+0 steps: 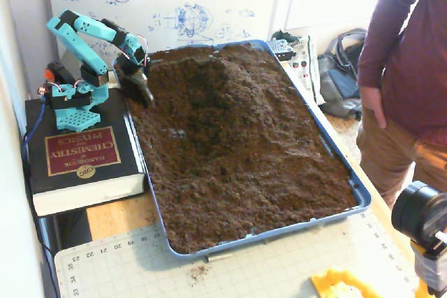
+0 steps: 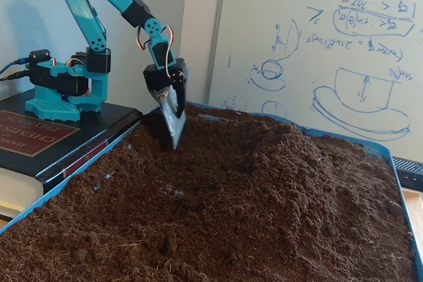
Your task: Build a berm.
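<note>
The berm [image 1: 222,83] is a raised hump of loose dark brown soil at the far end of the blue tray [image 1: 360,199]; in the low fixed view the berm [image 2: 291,156] rises right of centre. My teal arm's gripper [image 1: 142,91] carries a shiny metal scoop blade and sits at the tray's far left corner, left of the hump. In the low fixed view the gripper [image 2: 172,123] points its blade tip down, at the soil surface just inside the tray rim [image 2: 73,176]. No separate fingers show, so I cannot see whether the jaws are open or shut.
The arm's base stands on a thick black book [image 1: 80,162] left of the tray. A person [image 1: 405,68] stands at the right. A camera [image 1: 419,218] sits at the lower right, with a cutting mat [image 1: 209,270] in front and a whiteboard [image 2: 317,51] behind.
</note>
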### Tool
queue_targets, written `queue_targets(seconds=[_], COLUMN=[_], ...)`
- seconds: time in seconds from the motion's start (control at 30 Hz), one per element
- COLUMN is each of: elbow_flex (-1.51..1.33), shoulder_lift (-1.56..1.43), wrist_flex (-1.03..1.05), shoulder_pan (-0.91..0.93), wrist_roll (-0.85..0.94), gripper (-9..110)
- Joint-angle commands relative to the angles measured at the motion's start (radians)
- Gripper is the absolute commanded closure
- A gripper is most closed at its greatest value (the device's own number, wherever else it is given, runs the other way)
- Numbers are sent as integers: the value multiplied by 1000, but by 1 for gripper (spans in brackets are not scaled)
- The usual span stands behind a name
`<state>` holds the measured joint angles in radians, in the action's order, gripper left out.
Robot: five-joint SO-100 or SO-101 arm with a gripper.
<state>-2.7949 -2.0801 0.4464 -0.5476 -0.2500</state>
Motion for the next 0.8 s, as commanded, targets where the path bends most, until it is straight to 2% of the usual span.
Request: queue_targets(seconds=[0.0, 0.3, 0.4, 0.77], elbow_flex=[40, 112, 143, 597], shoulder_lift=[6, 34, 137, 512], wrist_flex=[91, 120, 120, 120], shoulder_pan=[-12, 34, 58, 100], wrist_roll=[-9, -9, -8, -9], gripper=[101, 101, 101, 101])
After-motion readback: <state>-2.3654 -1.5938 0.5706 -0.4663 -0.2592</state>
